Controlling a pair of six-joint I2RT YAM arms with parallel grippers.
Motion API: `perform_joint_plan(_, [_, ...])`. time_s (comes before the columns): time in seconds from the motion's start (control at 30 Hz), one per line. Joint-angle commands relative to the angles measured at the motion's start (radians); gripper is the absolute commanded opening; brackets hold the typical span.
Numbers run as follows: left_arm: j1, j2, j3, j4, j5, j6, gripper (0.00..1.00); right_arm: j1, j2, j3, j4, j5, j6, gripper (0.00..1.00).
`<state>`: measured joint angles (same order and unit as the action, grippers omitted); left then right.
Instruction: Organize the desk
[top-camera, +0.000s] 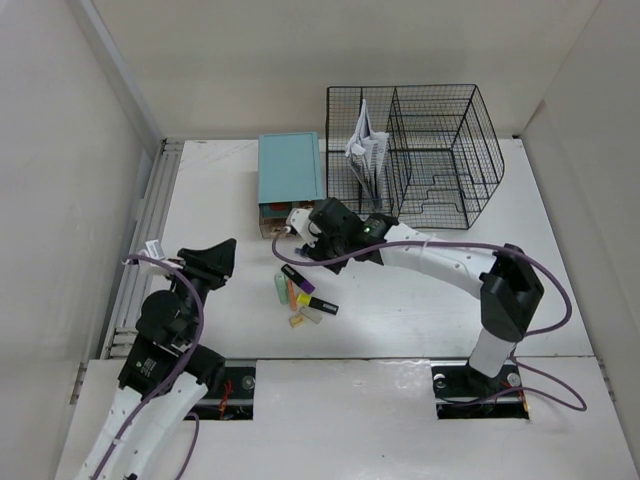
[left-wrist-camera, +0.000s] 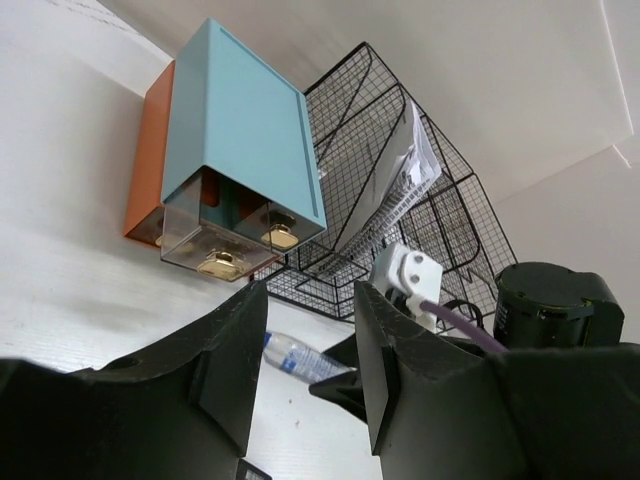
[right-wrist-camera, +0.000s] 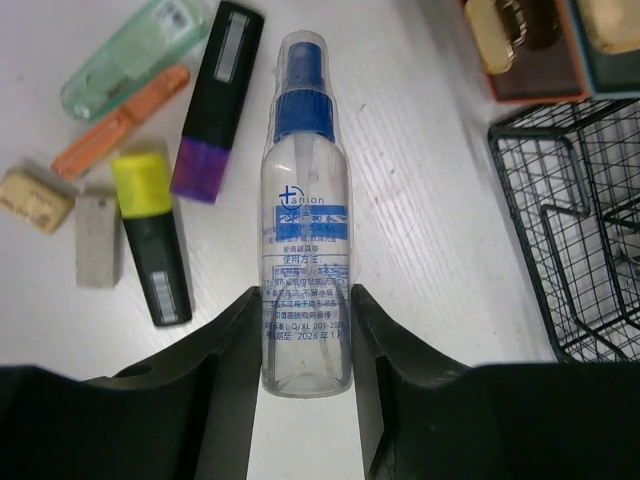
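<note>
A clear spray bottle (right-wrist-camera: 305, 230) with a blue nozzle and blue label is held up above the white desk (top-camera: 420, 300), its base between the jaws of my right gripper (right-wrist-camera: 305, 320). Both jaws press its sides, so that gripper is shut on it. In the top view the right gripper (top-camera: 303, 243) reaches left, just in front of the teal drawer box (top-camera: 290, 168). My left gripper (top-camera: 222, 255) hangs over the desk's left part, open, with nothing between its fingers (left-wrist-camera: 235, 350). The bottle (left-wrist-camera: 295, 355) shows far beyond them.
Left of the bottle lie a mint green case (right-wrist-camera: 135, 55), an orange pen (right-wrist-camera: 120, 120), a purple highlighter (right-wrist-camera: 215, 100), a yellow highlighter (right-wrist-camera: 150, 235) and two erasers (right-wrist-camera: 97, 240). A black wire rack (top-camera: 420, 150) holding papers (top-camera: 365, 150) stands at the back right.
</note>
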<state>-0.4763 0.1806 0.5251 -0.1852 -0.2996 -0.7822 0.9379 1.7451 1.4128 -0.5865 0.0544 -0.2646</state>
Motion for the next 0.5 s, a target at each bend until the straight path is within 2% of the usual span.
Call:
perform_joint_plan(0.0, [-0.004,-0.02,0.064,0.007,0.001,0.026,0.37,0.01,-0.07,0.031,-0.11,-0.051,-0.096,0.0])
perform_joint_plan(0.2, [-0.004,-0.02,0.073,0.007,0.001,0.026,0.37,0.01,-0.13,0.129,-0.18,-0.151,-0.183,0.0])
perform_joint_plan(0.47, [-0.004,-0.02,0.073,-0.002,0.001,0.026,0.37,0.01,-0.041,0.405,-0.24,-0.055,-0.17,0.0])
